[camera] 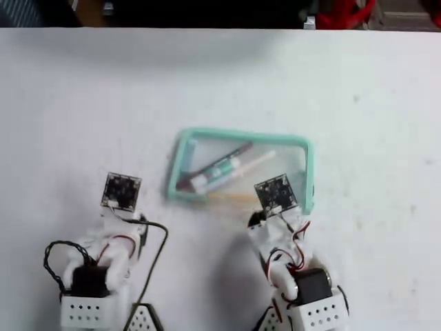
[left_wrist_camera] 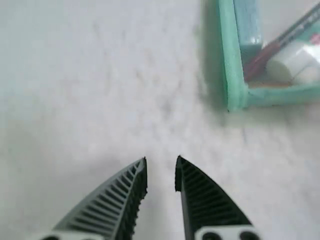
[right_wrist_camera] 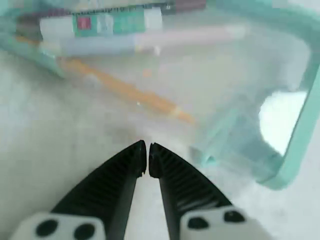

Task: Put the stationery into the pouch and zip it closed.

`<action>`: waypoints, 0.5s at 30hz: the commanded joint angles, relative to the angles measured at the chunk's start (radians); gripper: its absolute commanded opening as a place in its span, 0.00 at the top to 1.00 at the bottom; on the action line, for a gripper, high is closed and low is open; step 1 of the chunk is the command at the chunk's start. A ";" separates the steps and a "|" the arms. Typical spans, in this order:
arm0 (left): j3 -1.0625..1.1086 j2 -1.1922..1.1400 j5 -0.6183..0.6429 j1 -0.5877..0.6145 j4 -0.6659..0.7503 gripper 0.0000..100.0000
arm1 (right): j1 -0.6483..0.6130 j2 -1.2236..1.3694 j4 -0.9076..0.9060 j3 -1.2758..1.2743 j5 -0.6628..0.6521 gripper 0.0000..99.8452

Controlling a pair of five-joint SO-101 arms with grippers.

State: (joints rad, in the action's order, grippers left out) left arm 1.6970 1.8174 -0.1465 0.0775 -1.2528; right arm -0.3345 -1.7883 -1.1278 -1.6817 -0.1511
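A clear pouch with a mint green rim (camera: 241, 136) lies flat at the table's middle. Inside it lie a white glue stick (camera: 217, 174), pens and a blue eraser (camera: 191, 148). An orange pencil (camera: 227, 198) runs along the pouch's near edge; I cannot tell whether it is fully inside. My right gripper (right_wrist_camera: 147, 147) is shut just short of that near edge, close to the orange pencil (right_wrist_camera: 125, 90), with nothing seen between its fingers. My left gripper (left_wrist_camera: 161, 165) stands slightly open over bare table, left of the pouch's corner (left_wrist_camera: 232, 60), holding nothing.
The left arm (camera: 103, 255) and right arm (camera: 289, 255) stand at the table's front edge. White table surface stretches left, right and behind the pouch. Dark clutter lines the far edge (camera: 207, 14).
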 commanded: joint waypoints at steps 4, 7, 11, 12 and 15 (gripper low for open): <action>-0.003 0.010 0.014 -0.013 -0.035 0.89 | 0.002 -0.013 -0.143 -0.009 0.003 0.98; -0.003 0.010 0.015 -0.013 -0.035 0.89 | 0.045 -0.013 -0.143 -0.009 0.003 0.98; -0.003 0.010 0.017 -0.008 -0.035 0.89 | 0.114 -0.013 -0.143 -0.009 0.003 0.98; -0.003 0.010 0.015 -0.008 -0.035 0.89 | 0.114 -0.013 -0.143 -0.009 0.003 0.98; -0.003 0.010 0.015 -0.008 -0.035 0.89 | 0.114 -0.013 -0.143 -0.009 0.003 0.98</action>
State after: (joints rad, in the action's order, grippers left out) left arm 1.6970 1.8190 -0.1435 0.0775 -1.2804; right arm -0.2332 -1.7914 -1.2643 -1.6817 -0.1511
